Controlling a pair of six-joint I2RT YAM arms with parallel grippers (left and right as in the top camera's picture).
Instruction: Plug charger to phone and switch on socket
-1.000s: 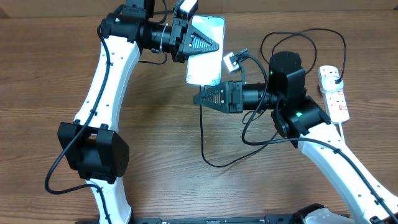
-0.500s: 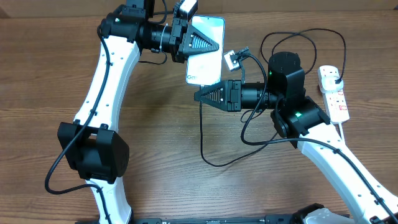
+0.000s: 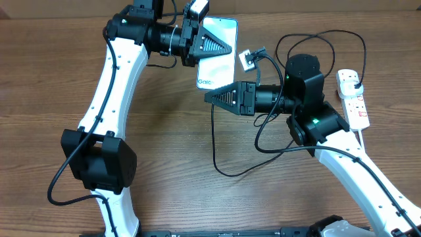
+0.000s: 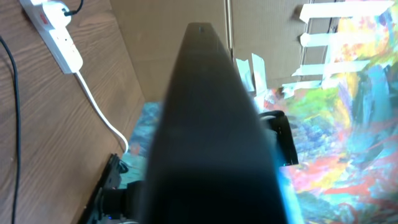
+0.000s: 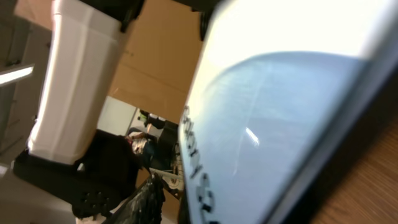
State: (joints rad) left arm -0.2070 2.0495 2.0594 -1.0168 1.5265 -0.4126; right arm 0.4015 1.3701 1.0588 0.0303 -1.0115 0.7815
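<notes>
- charger (image 3: 214,139): black cable loops over the near-centre table and runs up to the right gripper (image 3: 209,97).
- right gripper: tip at the phone's near edge; jaw state can't be told.
- socket (image 3: 355,105): far right, well apart.
- phone (image 3: 220,64): far centre, screen lit.
- left gripper (image 3: 230,47): over the phone's left side; clamped on it.

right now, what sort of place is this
Probably a robotics lab bench: a wooden table with a left arm and right arm working over it, a power strip, and cardboard behind.
</notes>
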